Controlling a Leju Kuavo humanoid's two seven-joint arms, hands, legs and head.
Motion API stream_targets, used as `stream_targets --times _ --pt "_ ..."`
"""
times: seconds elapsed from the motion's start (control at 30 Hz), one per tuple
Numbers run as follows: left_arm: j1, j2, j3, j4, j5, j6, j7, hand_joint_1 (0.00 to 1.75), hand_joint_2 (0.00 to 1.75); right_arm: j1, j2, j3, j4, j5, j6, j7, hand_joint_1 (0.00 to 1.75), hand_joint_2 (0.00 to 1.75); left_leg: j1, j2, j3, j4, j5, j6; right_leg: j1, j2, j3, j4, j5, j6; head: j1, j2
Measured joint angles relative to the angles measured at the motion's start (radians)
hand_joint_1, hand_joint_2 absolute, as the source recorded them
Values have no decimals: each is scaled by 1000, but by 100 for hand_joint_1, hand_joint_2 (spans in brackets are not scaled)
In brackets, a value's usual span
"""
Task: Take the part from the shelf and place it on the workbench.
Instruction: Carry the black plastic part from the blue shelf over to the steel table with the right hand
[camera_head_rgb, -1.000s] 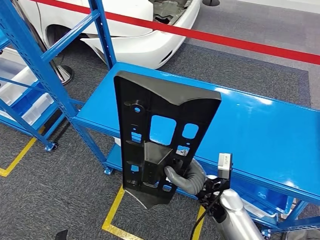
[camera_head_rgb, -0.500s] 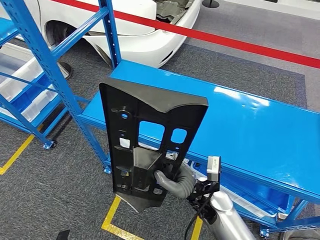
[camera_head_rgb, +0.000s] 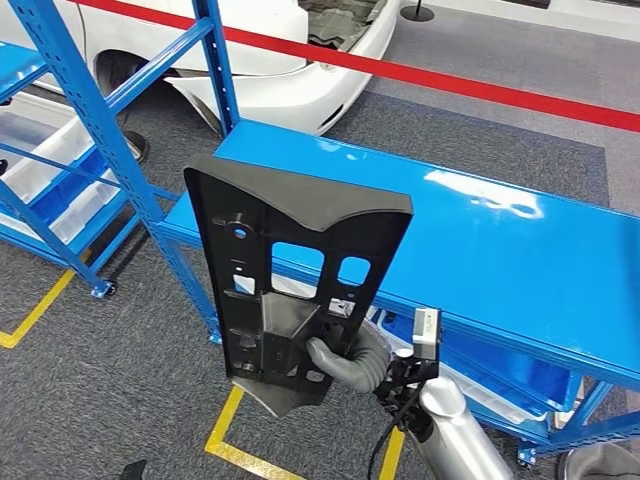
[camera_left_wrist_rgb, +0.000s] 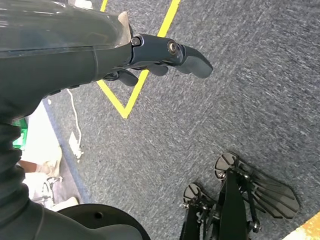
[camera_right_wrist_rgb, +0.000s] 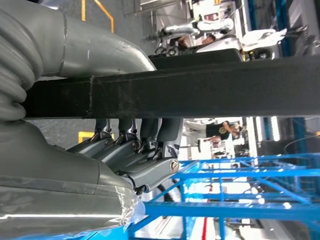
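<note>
Ahead, glossy blue workbench (camera_head_rgb: 483, 250), grey carpet (camera_head_rgb: 113, 380)

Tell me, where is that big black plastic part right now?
In the head view, the black plastic part is held upright by the right robot hand, in front of the blue workbench, not yet on it.

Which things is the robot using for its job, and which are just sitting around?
For the job:
black part, held upright by the right hand
blue workbench, where the part goes
blue shelf

Just around:
white car
red barrier tape
yellow floor lines
left hand, holding nothing
</note>
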Motion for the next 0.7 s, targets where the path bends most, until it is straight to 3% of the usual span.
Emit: stream_targets --times 0.1,0.13,0.17,0.2,0.27,0.33,0.37,0.47,0.53,0.6,0.63,0.67,0.7 --pt "0 0 0 0 0 0 1 0 175 1 2 4 0 1 0 -1 175 175 1 0 -45 159 -126 -13 -2 -6 -31 1 23 -9 -2 0" --pt "0 0 0 0 0 0 1 0 175 2 2 6 0 2 1 -2 175 175 2 0 -57 216 -151 -17 -2 -7 -45 6 29 -8 -2 0" --pt "1 0 0 0 0 1 2 0 175 2 2 7 1 3 1 -3 175 175 3 0 -56 247 -155 -20 -2 -8 -59 13 34 -7 -2 0" --pt "0 0 0 0 -2 2 2 0 175 3 2 8 1 4 2 -4 175 175 4 0 -39 243 -139 -22 -3 -8 -74 22 38 -5 -2 0" --pt "-1 0 0 0 -9 9 3 0 175 3 2 9 0 5 6 -8 175 175 8 0 39 137 -91 -26 -5 -8 -99 42 43 0 -2 0" --pt "-3 0 0 0 -17 14 3 0 175 2 2 9 0 4 13 -11 175 175 8 -1 107 24 -77 -24 -3 -6 -121 62 48 9 -1 0" --pt "-3 0 -1 0 -20 16 3 0 175 2 2 10 0 3 15 -11 175 175 7 -2 120 -3 -82 -22 -2 -6 -129 68 53 15 -1 0" --pt "-3 -1 -1 0 -21 18 4 0 175 4 1 13 0 2 20 -12 175 175 5 1 108 -15 -75 -1 -2 -1 -147 75 62 33 0 0" --pt "-3 -2 -1 0 -23 18 4 0 175 5 -1 14 0 2 21 -13 175 175 7 5 89 -18 -57 22 -6 1 -165 117 8 44 3 0" --pt "-4 -2 -2 0 -25 16 4 0 175 6 -2 16 0 1 21 -13 175 175 5 7 67 -18 -38 34 -10 2 -191 231 -88 54 6 0" --pt "-4 -2 -3 0 -26 16 4 0 175 7 -2 17 0 1 21 -13 175 175 4 9 55 -17 -28 35 -11 1 -200 292 -119 56 6 0" --pt "-4 -2 -3 0 -26 15 4 0 175 9 -3 18 0 1 21 -13 175 175 2 10 44 -16 -19 36 -12 1 -199 332 -130 57 6 0" --pt "-4 -2 -4 0 -28 15 4 0 175 10 -3 19 0 1 21 -13 175 175 1 10 33 -16 -10 36 -12 1 -182 337 -118 56 6 0"
